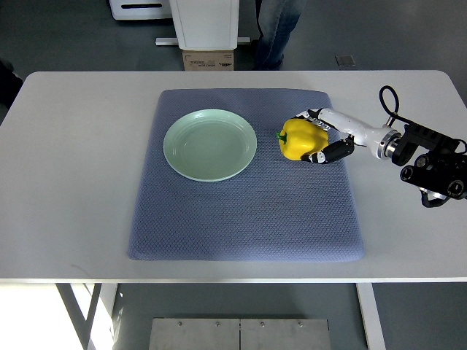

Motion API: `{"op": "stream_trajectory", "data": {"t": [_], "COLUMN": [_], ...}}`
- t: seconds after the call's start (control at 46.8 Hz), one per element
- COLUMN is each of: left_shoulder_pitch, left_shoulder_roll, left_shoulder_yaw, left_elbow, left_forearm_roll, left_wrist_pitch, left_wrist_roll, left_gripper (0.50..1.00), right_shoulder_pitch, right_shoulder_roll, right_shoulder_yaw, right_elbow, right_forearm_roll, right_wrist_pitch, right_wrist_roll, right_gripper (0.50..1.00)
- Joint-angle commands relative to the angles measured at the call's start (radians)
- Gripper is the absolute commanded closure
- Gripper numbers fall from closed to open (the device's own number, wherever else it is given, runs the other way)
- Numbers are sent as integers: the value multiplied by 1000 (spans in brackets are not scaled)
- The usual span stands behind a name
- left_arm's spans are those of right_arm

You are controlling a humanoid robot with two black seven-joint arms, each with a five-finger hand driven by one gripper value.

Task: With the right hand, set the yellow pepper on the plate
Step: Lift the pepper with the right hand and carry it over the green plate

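One yellow pepper [301, 139] sits on the blue-grey mat [248, 219], clasped by the right robot hand [326, 138], whose fingers [330, 152] curl around its right side. Left of that robot hand, apart from the pepper, lies the pale green plate [210, 144]. Beneath all, the white surface [73, 182].

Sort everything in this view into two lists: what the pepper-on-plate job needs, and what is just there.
Part of the job:
- yellow pepper, on the mat
- pale green plate, nothing on it
- right hand, fingers wrapped around the pepper

Just there:
- blue-grey mat under both
- white table
- cardboard box on the floor beyond the table
- a person's legs at the top edge
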Motion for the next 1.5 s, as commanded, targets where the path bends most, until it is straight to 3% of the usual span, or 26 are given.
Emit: {"op": "stream_trajectory", "data": {"t": [0.0,0.684,1.047,1.474], "left_shoulder_pitch": [0,0,0,0], "left_shoulder_roll": [0,0,0,0], "left_shoulder_yaw": [0,0,-1,-1], "left_elbow": [0,0,0,0], "left_forearm_roll": [0,0,0,0], "left_wrist_pitch": [0,0,0,0], "left_wrist_roll": [0,0,0,0], "left_gripper": [500,500,500,500], "right_shoulder_pitch": [0,219,196,90], "right_shoulder_roll": [0,-8,159,279], "right_shoulder_yaw": [23,58,60,74], "right_elbow": [2,3,-6,-17], "right_forearm_roll": [1,3,41,130], "right_wrist_pitch": [0,104,103,100], "right_wrist_roll": [1,-2,-28,-45], "right_gripper": [1000,1000,1000,1000]}}
